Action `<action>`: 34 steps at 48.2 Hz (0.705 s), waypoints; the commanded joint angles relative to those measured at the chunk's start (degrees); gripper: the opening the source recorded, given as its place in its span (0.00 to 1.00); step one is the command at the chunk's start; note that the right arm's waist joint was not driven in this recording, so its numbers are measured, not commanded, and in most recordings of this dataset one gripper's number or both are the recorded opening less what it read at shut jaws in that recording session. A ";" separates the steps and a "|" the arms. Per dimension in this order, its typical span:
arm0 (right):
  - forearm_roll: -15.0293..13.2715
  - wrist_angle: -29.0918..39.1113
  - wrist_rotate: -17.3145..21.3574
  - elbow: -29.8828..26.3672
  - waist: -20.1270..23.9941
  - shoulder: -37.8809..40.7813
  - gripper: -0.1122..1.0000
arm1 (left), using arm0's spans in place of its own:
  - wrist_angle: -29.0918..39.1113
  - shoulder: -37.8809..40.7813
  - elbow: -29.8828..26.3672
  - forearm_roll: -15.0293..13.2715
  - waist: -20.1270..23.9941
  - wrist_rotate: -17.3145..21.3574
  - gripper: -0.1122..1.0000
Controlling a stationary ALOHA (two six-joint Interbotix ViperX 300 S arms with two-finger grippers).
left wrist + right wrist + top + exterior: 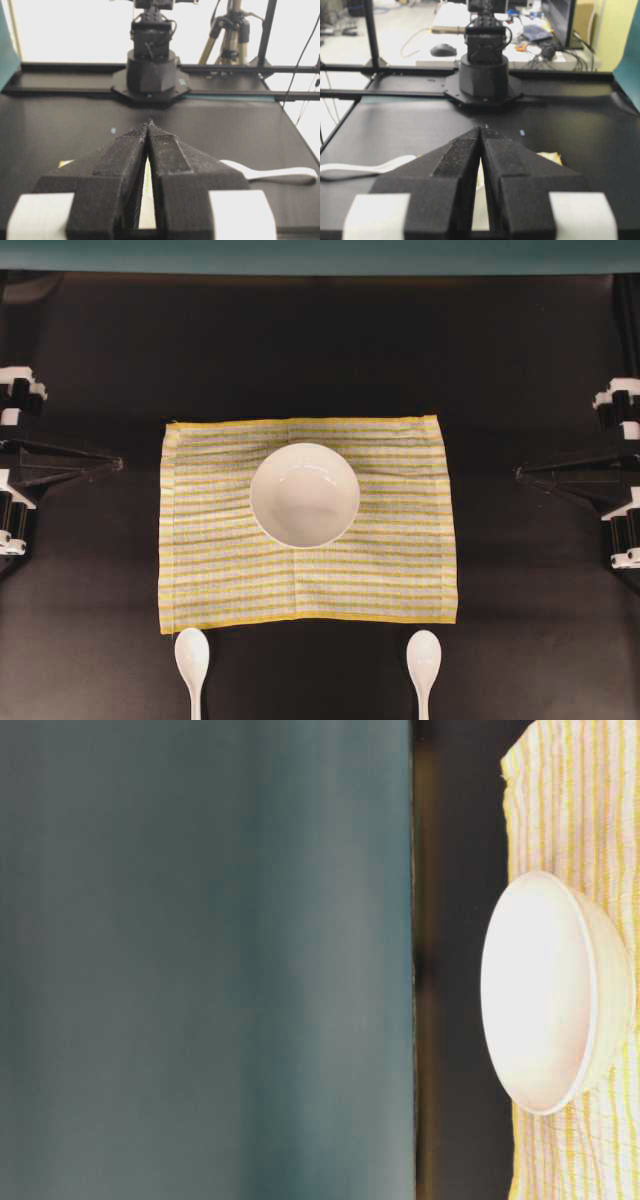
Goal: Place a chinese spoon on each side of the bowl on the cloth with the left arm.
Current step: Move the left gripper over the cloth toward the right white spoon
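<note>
Closest to the lens in the left wrist view, the left gripper (149, 125) is clenched tip to tip on nothing, its rough black foam fingers (122, 165) forming a wedge. Opposite, the right gripper (481, 131) is likewise pinched together and empty. Nothing of the task looks done yet: both glossy white Chinese spoons, the left spoon (191, 655) and the right spoon (423, 655), lie on the matte black table (320, 350) just off the cloth's near edge. The smooth round ceramic bowl (304, 494) sits on the yellow-checked woven cloth (210, 570).
</note>
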 commanded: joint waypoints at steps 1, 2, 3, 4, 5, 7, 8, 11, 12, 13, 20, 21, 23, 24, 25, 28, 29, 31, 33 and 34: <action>0.09 -0.26 0.35 -0.44 0.00 0.35 0.13 | -0.44 3.34 -2.37 2.02 -3.87 -3.69 0.15; 0.09 -0.18 0.35 -0.35 0.00 0.26 0.13 | -0.44 4.13 -2.81 2.11 -4.22 -4.83 0.15; 0.09 0.00 0.35 -0.35 0.00 0.18 0.15 | -0.44 5.01 -3.34 2.11 -4.48 -6.15 0.14; 0.09 0.18 0.35 -0.26 0.00 0.26 0.18 | -0.44 6.33 -3.87 2.11 -4.83 -8.17 0.11; 0.09 0.44 0.35 -0.26 0.00 0.18 0.19 | -0.44 7.29 -4.31 2.11 -5.10 -9.76 0.10; 0.09 1.05 0.35 -0.26 0.00 0.26 0.14 | -0.35 9.32 -5.01 2.11 -5.63 -12.74 0.10; 0.09 1.41 0.35 -0.26 0.00 0.26 0.12 | -0.44 10.28 -5.36 2.11 -5.89 -14.24 0.10; 0.09 2.55 0.35 -0.26 0.00 0.26 0.10 | -0.35 13.62 -6.42 2.11 -6.50 -18.37 0.10; 0.09 2.90 0.35 -0.18 0.00 0.26 0.10 | -0.35 14.59 -6.68 2.20 -6.50 -19.60 0.10; 0.09 3.34 0.35 -0.26 0.00 0.26 0.10 | -0.44 15.73 -7.03 2.11 -6.59 -20.92 0.10; 0.09 5.36 0.35 -0.18 0.00 0.35 0.10 | -0.35 23.73 -10.81 2.20 -7.65 -29.18 0.10; 0.09 5.45 0.35 -0.18 0.00 0.26 0.10 | -0.44 24.87 -11.60 2.20 -7.82 -30.06 0.10; 0.09 5.36 0.35 -0.18 0.00 0.26 0.10 | -0.44 27.42 -13.18 2.20 -8.26 -31.55 0.10; 0.09 5.45 0.35 -0.18 0.00 0.26 0.10 | -0.44 28.74 -14.06 2.20 -8.53 -32.17 0.10; 0.09 5.45 0.35 -0.18 0.00 0.26 0.10 | -0.35 30.06 -15.03 2.20 -8.70 -32.70 0.10; 0.09 5.54 0.35 -0.18 0.00 0.18 0.10 | -0.09 34.80 -18.46 2.20 -9.40 -33.57 0.10; 0.09 5.45 0.26 -0.18 0.00 0.18 0.10 | 0.00 36.21 -19.60 2.20 -9.49 -33.57 0.10; 0.09 5.36 0.26 -0.18 0.00 0.18 0.10 | 0.26 38.94 -21.80 2.20 -9.58 -33.75 0.10; 0.09 5.27 0.09 -0.18 0.00 0.18 0.10 | 0.62 41.66 -23.82 2.20 -9.67 -33.84 0.11; 0.09 5.27 -0.09 -0.18 0.00 0.18 0.11 | 0.79 43.15 -24.79 2.11 -9.76 -33.84 0.12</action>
